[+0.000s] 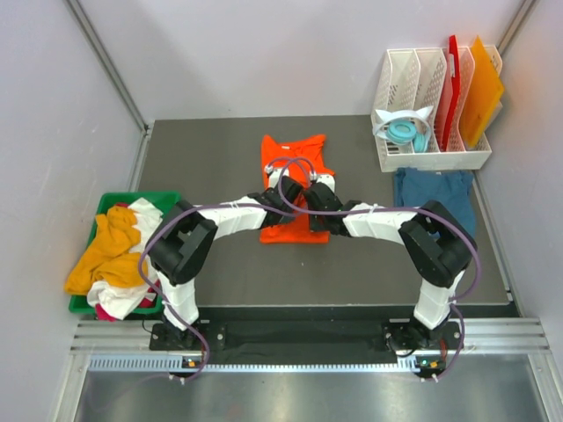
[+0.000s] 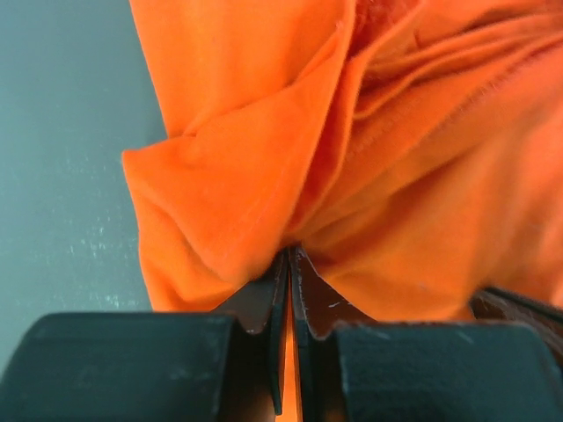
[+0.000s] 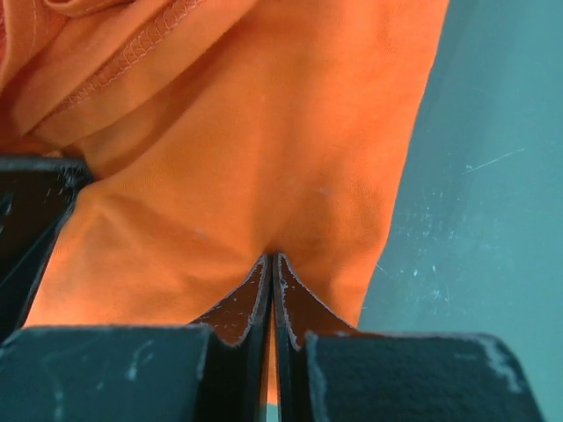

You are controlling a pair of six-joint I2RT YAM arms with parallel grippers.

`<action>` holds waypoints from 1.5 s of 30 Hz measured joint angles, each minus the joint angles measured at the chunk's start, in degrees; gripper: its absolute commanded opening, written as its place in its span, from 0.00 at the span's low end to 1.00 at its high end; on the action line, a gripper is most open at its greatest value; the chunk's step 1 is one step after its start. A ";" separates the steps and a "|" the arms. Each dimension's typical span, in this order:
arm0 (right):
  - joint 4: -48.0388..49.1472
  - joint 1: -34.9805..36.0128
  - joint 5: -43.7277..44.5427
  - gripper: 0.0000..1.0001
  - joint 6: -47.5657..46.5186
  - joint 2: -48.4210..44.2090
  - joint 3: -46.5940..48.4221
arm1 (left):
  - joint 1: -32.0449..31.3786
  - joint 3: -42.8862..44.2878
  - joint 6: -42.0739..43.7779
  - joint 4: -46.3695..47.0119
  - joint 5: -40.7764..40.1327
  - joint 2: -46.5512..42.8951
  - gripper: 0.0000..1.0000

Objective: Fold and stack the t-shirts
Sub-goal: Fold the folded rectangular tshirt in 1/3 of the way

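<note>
Item 1: bright orange soft-cloth t-shirt (image 1: 296,158), at the centre of the dark grey worktop (image 1: 211,158), its middle hidden under both wrists in the top view. Left jaws: all but closed, with a thin pinch of the orange cloth between them at a bunched, creased edge on the shirt's left side. Right jaws: pressed together on a fold of the same shirt near its right edge, a sliver of orange showing in the slit. Item 2: dark teal-blue t-shirt (image 1: 433,189), flat on the worktop well to the right, just in front of the white slotted plastic rack (image 1: 431,160); whether it is fully folded cannot be told. Item 3: green plastic bin (image 1: 132,199) at the left edge, heaped with loose shirts, 1 yellow-orange (image 1: 107,251) and 1 white (image 1: 145,214) uppermost. Step in hand, as judged: a fold of the orange shirt, with both grips taken and the cloth not yet raised off the surface. Next move calls for both arms to let go, take a fresh grip on the shirt and fold it over with the cloth kept taut between them, lay it flat, then let go. Stacking comes after; the heap in the bin suggests most of the task remains.
</note>
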 measured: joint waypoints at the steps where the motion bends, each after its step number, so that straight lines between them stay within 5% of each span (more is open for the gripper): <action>1: 0.02 0.00 -0.02 0.00 0.04 0.00 0.00 | 0.22 0.35 0.04 0.00 0.00 0.48 0.08; 21: 3.80 0.00 0.17 0.00 0.98 -0.81 -2.64 | 9.01 20.17 4.46 -0.28 0.39 12.41 0.09; 35: 4.17 0.02 0.59 0.00 1.05 -0.87 -2.89 | 14.86 25.77 5.18 -1.81 -1.07 18.80 0.15; 38: 2.49 0.15 1.22 0.28 0.33 -0.90 -1.77 | 15.06 23.34 5.35 -2.05 -1.62 16.74 0.23; 39: 1.25 0.22 1.90 0.44 -0.17 -0.90 -1.27 | 14.99 22.62 5.38 -2.43 -1.77 15.67 0.25; 42: -2.97 0.22 4.57 0.73 -1.97 -1.20 1.49 | 14.58 20.70 5.35 -3.48 -2.54 11.17 0.43; 45: -6.05 0.22 6.62 0.76 -3.93 -3.56 4.68 | 13.77 16.63 4.96 -3.34 -3.17 3.15 0.61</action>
